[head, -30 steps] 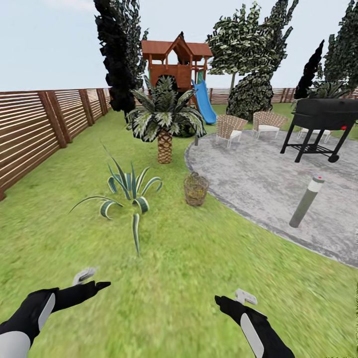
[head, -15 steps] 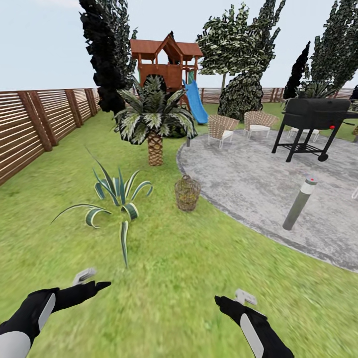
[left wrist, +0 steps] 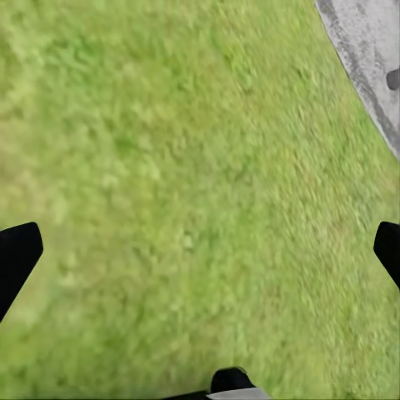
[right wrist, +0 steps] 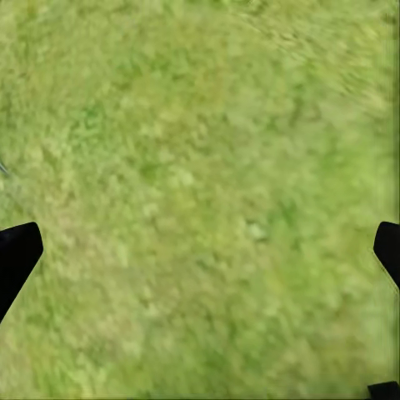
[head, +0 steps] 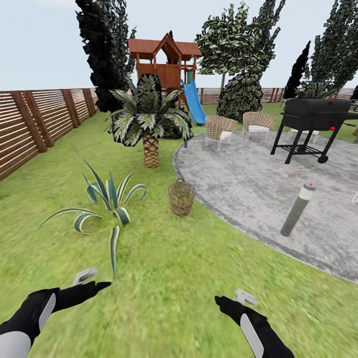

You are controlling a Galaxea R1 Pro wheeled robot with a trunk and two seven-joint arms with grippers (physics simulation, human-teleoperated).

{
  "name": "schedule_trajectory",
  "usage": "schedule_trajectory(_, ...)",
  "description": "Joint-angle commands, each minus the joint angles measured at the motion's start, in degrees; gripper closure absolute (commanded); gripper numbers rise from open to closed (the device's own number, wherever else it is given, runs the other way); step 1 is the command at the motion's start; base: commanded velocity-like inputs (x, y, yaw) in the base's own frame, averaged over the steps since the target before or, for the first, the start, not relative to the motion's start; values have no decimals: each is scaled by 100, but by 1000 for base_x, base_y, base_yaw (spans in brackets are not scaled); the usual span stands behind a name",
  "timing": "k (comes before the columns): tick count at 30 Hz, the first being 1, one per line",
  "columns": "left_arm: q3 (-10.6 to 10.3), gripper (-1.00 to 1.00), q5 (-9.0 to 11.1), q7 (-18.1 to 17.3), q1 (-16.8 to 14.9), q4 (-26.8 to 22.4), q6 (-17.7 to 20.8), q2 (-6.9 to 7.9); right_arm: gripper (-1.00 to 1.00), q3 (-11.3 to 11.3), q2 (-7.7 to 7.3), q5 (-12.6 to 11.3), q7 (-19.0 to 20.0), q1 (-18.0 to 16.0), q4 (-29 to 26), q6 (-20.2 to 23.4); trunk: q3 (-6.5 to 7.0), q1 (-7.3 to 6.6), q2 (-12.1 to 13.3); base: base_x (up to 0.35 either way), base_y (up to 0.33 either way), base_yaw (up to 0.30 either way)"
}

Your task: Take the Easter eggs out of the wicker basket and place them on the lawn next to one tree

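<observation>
Green lawn runs from the robot's arms out to a curved grey paved patio, with a slatted wooden fence along the left and a playhouse with a blue slide far back. The wicker basket stands upright on the grass just beside the patio's edge, ahead of the robot and slightly right of the middle of the head view. Yellow shows through its weave, likely the Easter eggs, though no single egg can be made out.

What the coming move turns on is the gap — the basket lies well apart from both grippers, straight ahead of them and beyond arm's reach by my judgement. It sits roughly between the two arms' lines, a little nearer the right gripper than the left gripper, so the right arm looks the better placed once the base has closed in.

Both grippers hang low over bare grass. In each wrist view the dark fingertips stand at opposite edges with lawn between them, so both are spread wide and hold nothing; the right fingertips show the same.

A spiky striped agave sits left of the basket, a small palm behind it. The grey-trunked tree with mottled green crown stands far off — past the wicker chairs.
</observation>
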Motion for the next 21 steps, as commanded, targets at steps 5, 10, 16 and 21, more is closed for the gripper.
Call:
schedule_trajectory(5,25,-100,-6,-16,-6,-5,54,-10,-100,-11,9,-59,-22,-3,-14,22,-12,6,-12,255,-232,143)
schedule_trajectory(10,28,-100,-2,-32,-6,-6,64,-19,-100,-6,17,-55,-27,-45,-33,38,-12,6,-12,259,-216,265)
schedule_trajectory(16,35,-100,-1,-54,-7,-6,81,-5,-100,-5,72,-59,-45,-216,-785,81,-12,6,-12,260,-213,288)
schedule_trajectory(21,40,-100,-1,-55,-6,-7,88,-4,-100,21,94,-59,-45,-223,-1399,94,-12,6,-12,254,-222,290)
